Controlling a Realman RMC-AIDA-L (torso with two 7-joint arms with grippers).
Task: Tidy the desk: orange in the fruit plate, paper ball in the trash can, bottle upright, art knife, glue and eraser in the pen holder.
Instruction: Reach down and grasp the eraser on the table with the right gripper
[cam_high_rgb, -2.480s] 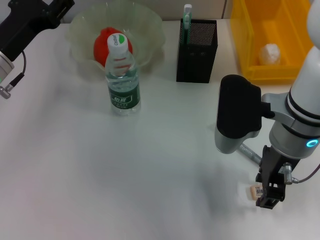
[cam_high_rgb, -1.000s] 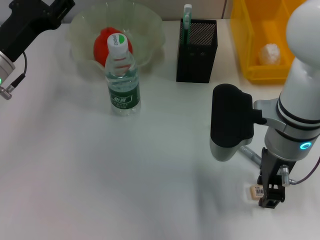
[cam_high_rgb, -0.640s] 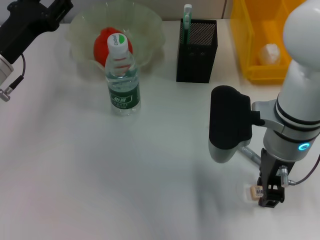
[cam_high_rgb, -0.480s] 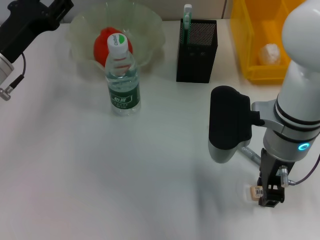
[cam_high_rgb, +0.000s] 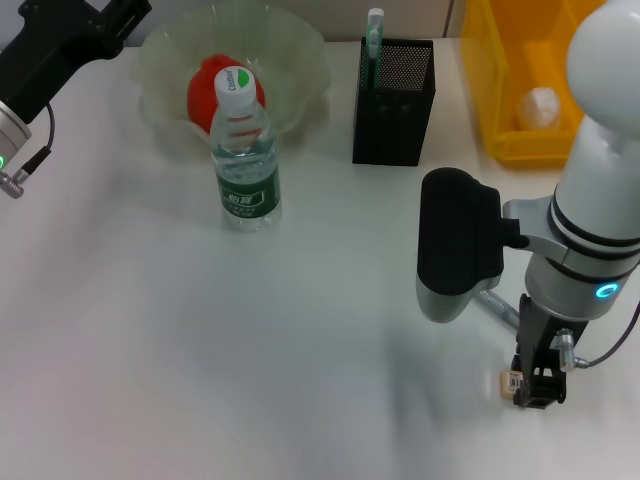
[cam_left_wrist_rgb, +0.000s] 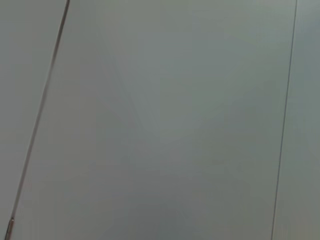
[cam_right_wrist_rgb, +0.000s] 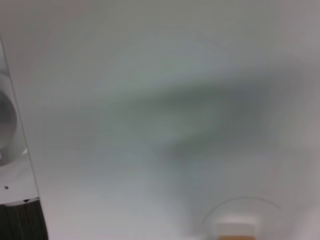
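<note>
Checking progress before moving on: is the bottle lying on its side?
No. The bottle stands upright on the desk, cap up, before the fruit plate.

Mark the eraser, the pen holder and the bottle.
eraser (cam_high_rgb: 511, 381), head view, on its pale end beside the right end effector.
pen holder (cam_high_rgb: 394, 118), head view, on its black mesh front wall.
bottle (cam_high_rgb: 248, 190), head view, on its green label.

Small white eraser (cam_high_rgb: 512, 381) in right claw (cam_high_rgb: 535, 392).
</note>
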